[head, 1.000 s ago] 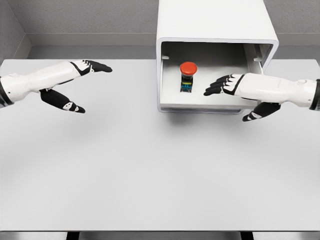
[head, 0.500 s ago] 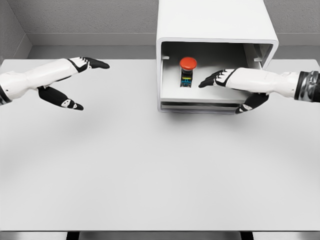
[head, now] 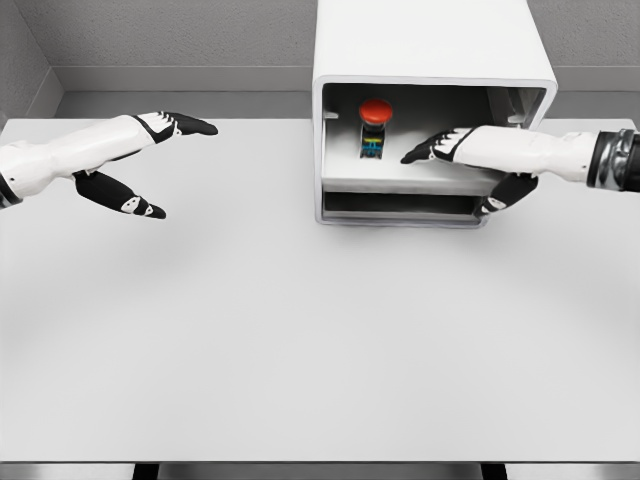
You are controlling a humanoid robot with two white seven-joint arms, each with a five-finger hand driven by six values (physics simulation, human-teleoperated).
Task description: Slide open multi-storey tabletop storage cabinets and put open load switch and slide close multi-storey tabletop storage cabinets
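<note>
1. Load switch [head: 376,127], red-capped, standing upright in the cabinet's [head: 430,40] drawer [head: 400,175], partly pushed in.
2. Right hand [head: 470,150] spread flat over drawer, holding nothing.
3. Left hand [head: 140,165] idle, relaxed, well apart.
4. Closing step, seemingly; next: straight inward push, sparing the switch.

- Storage cabinet [head: 430,40] — smooth white shell, plastic-looking, satin sheen on top.
- Drawer [head: 400,178] — same smooth white finish, matt inside.
- Load switch [head: 375,126] — glossy red cap on a dark body.
- Table [head: 300,330] — matt pale grey, smooth.
- Left hand [head: 140,165] and right hand [head: 470,165] — glossy white shells, matt black fingers.
- Back wall [head: 170,30] — grey, finely rough.
</note>
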